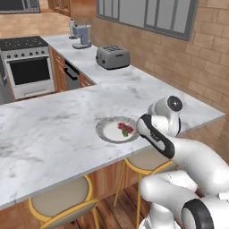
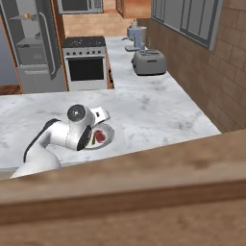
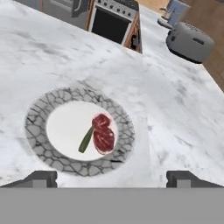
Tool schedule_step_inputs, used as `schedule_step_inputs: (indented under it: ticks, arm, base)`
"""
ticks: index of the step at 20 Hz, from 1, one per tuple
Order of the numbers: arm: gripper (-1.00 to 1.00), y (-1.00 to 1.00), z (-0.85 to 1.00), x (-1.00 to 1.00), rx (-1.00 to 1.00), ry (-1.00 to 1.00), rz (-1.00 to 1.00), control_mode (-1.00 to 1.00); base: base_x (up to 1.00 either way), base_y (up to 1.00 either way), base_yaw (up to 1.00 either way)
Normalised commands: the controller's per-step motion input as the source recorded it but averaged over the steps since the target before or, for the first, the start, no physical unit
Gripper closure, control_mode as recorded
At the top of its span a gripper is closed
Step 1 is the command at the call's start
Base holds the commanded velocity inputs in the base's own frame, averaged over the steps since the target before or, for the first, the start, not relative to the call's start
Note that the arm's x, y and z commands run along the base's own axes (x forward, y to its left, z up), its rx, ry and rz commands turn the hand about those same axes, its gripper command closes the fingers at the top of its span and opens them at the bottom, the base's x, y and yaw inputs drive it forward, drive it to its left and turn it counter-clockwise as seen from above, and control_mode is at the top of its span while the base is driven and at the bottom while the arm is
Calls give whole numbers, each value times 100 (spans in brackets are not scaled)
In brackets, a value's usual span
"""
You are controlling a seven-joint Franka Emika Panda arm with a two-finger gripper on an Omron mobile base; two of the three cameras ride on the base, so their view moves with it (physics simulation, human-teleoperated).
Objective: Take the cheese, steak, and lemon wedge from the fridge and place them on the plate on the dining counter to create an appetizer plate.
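your gripper (image 3: 111, 177) hung wide open and empty just above the plate (image 3: 39, 131) holding steak (image 3: 103, 133) and lemon wedge (image 3: 86, 140), while the cheese (image 2: 27, 16) sat far left in the fridge (image 2: 36, 53).

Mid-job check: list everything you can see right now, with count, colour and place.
plate: one, light grey with a crackled rim, on the dining counter
steak: one, red, on the plate
lemon wedge: one, yellowish-green, on the plate beside the steak
toaster: one, grey, far counter stretch
stove: one, grey with black top, far left
coffee machine: one, pale blue-grey, behind the toaster
fridge: one, grey, door open
stools: two, yellow-framed, under the counter
gripper: one, dark fingers, open above the plate
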Motion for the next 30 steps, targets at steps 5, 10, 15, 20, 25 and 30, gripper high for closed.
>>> schedule_step_inputs:
  ticks: [5,10,15,20,25,30]
  arm:
    - [-100,-1,100,-73,-2,-9,-3,-100]
    - [-100,0,97,-79,0,-2,-8,-100]
    - [-100,-5,97,-96,0,4,-16,-100]
    - [-100,-8,66,-100,0,7,-4,-100]
    - [-100,-18,41,-100,4,2,0,-100]
    - [-100,-2,1,-83,3,0,0,-100]
  base:
    - [0,0,0]
    - [0,0,0]
    - [0,0,0]
    - [0,0,0]
    - [0,0,0]
    - [0,0,0]
